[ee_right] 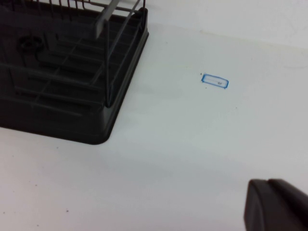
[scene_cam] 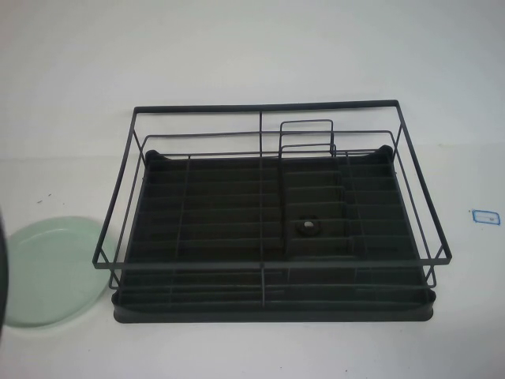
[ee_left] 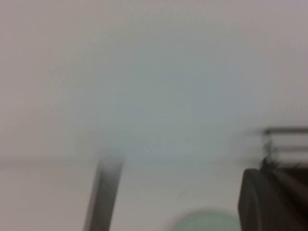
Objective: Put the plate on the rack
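- The plate (scene_cam: 54, 271) lies flat on the white tabltop (scene_cam: 252, 347), near the front left, just beside the rack's left corner.
- The left hand (ee_left: 272, 199) hangs closed above the tabletop by the plate, holding nothing.
- The right hand (ee_right: 276, 204) is closed too, empty, over bare tabletop right of the rack.
- The rack (scene_cam: 272, 229) stands mid-tabletop, nothing in it.
- A small blue-edged label (scene_cam: 485, 215) lies off to the right.

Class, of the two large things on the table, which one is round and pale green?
The plate, lying flat left of the rack. The rack is rectangular black wire. Both grippers are shut, out of the high view.
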